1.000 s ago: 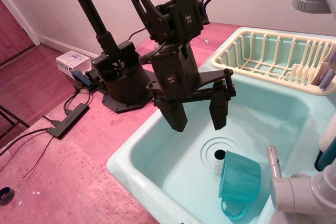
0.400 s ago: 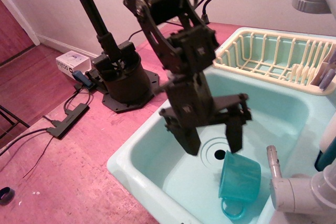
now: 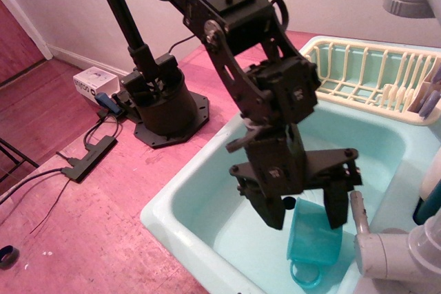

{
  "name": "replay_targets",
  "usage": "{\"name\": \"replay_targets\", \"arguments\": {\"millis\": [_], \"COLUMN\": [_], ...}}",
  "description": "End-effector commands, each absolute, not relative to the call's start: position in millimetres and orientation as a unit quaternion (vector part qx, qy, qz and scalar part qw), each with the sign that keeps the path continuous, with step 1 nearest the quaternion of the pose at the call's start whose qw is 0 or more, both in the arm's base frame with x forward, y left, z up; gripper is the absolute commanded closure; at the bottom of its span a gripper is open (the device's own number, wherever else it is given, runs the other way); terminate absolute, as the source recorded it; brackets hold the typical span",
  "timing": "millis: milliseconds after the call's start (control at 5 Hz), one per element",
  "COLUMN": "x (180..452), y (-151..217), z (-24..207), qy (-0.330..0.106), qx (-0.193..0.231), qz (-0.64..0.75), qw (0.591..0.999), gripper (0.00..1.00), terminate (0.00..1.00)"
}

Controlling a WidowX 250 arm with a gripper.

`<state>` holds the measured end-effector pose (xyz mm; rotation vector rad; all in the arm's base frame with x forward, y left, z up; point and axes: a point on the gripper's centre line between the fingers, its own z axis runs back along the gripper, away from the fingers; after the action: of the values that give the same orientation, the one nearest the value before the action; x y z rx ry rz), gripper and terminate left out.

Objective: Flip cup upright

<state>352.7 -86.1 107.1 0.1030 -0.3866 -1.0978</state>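
The teal translucent cup lies on its side on the floor of the mint sink basin, its loop handle pointing toward the front. My black gripper hangs just above the cup's upper left part. Its jaws are open and empty, one finger left of the cup and the other finger over the cup's back right edge. I cannot tell whether a finger touches the cup. The arm hides most of the sink drain.
A cream dish rack sits at the back right of the sink. A grey faucet stands at the front right, close to the cup. The arm's base, a power strip and a white box lie on the red surface to the left.
My open gripper has moved right and down into the sink, from the sink's left part to just above the cup. The cup has not moved.
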Motion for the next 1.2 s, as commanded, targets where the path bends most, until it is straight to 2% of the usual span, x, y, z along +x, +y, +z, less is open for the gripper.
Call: {"name": "replay_targets", "arguments": {"millis": [0, 200, 400, 600, 800, 1000], "x": [366.5, 369.6, 369.4, 347.3, 323.2, 315.7], "y": [-94.0, -96.4, -96.9, -102.7, -106.4, -110.4], "z": [112.6, 113.6, 117.5, 122.5, 130.6, 129.1], "qy": [-0.182, -0.167, -0.137, -0.101, -0.063, -0.036], "qx": [0.048, 0.032, -0.005, -0.077, -0.089, -0.114], "qz": [-0.529, -0.544, -0.56, -0.56, -0.564, -0.58], "qw": [0.827, 0.822, 0.817, 0.819, 0.819, 0.805], "gripper": [1.0, 1.0, 1.0, 1.0, 0.0, 0.0], "terminate": [0.0, 0.0, 0.0, 0.0, 0.0, 0.0]}}
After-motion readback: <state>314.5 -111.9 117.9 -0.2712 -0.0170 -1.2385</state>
